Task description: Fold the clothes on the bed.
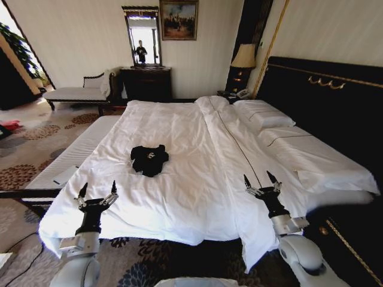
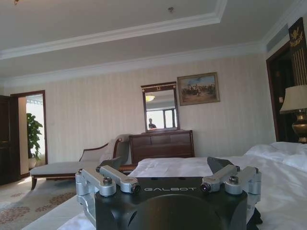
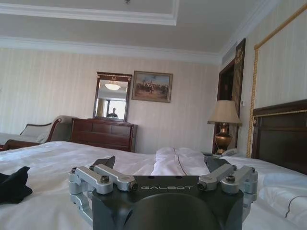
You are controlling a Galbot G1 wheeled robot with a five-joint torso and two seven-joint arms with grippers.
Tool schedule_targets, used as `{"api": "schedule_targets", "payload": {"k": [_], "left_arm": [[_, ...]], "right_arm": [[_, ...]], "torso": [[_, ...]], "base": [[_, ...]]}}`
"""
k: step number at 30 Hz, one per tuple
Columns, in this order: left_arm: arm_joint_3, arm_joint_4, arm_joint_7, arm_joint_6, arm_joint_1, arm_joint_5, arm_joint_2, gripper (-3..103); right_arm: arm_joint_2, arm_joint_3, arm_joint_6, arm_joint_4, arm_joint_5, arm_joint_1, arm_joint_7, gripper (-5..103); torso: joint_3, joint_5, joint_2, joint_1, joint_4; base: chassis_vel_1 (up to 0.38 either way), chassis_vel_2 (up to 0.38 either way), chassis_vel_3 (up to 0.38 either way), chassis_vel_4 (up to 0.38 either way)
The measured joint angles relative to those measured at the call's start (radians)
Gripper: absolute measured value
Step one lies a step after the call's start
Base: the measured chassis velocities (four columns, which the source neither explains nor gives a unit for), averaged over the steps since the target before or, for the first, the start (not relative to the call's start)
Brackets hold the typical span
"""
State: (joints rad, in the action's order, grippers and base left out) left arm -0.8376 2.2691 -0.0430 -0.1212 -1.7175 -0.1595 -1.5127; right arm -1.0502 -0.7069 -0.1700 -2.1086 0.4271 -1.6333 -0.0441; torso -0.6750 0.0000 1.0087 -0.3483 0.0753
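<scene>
T-shirt (image 1: 149, 159) bunched on bed (image 1: 179, 197); left hand (image 1: 96, 192), right hand (image 1: 259, 180) spread

A hotel-style bedroom: wide white bed (image 1: 179, 155), dresser (image 1: 146, 84), mirror (image 1: 142, 36), bedside lamp (image 1: 244, 57).

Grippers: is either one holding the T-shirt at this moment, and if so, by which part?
Nothing is held. The left gripper and right gripper both hover open over the bed, apart from the crumpled black T-shirt.

Striped pale walls, a dark dresser (image 1: 146, 82) under a mirror (image 1: 142, 36), patterned carpet (image 1: 36, 149).
</scene>
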Motion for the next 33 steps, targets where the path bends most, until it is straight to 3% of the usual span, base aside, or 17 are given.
{"api": "schedule_targets", "payload": {"k": [5, 8, 13, 33], "left_arm": [[0.016, 0.013, -0.007, -0.001, -0.008, -0.002, -0.014, 100], [0.024, 0.015, -0.011, -0.002, -0.014, -0.003, -0.021, 100], [0.021, 0.016, -0.012, -0.002, -0.009, -0.013, -0.019, 100], [0.022, 0.034, -0.008, -0.003, -0.022, 0.022, -0.031, 100]], "right_arm": [[0.007, 0.003, 0.007, -0.004, 0.023, 0.02, -0.007, 100], [0.008, 0.008, -0.05, 0.029, 0.043, 0.039, -0.029, 100], [0.008, 0.001, -0.086, 0.031, 0.031, 0.039, -0.01, 100], [-0.023, -0.005, -0.116, 0.05, 0.008, 0.038, 0.003, 100]], "torso": [[0.0, 0.0, 0.0, 0.0, -0.0002], [0.0, 0.0003, 0.0, 0.0, -0.0001], [0.0, 0.0, 0.0, 0.0, -0.0001], [0.0, 0.0001, 0.0, 0.0, -0.0002]], "base": [[0.0, 0.0, 0.0, 0.0], [0.0, 0.0, 0.0, 0.0], [0.0, 0.0, 0.0, 0.0], [0.0, 0.0, 0.0, 0.0]]}}
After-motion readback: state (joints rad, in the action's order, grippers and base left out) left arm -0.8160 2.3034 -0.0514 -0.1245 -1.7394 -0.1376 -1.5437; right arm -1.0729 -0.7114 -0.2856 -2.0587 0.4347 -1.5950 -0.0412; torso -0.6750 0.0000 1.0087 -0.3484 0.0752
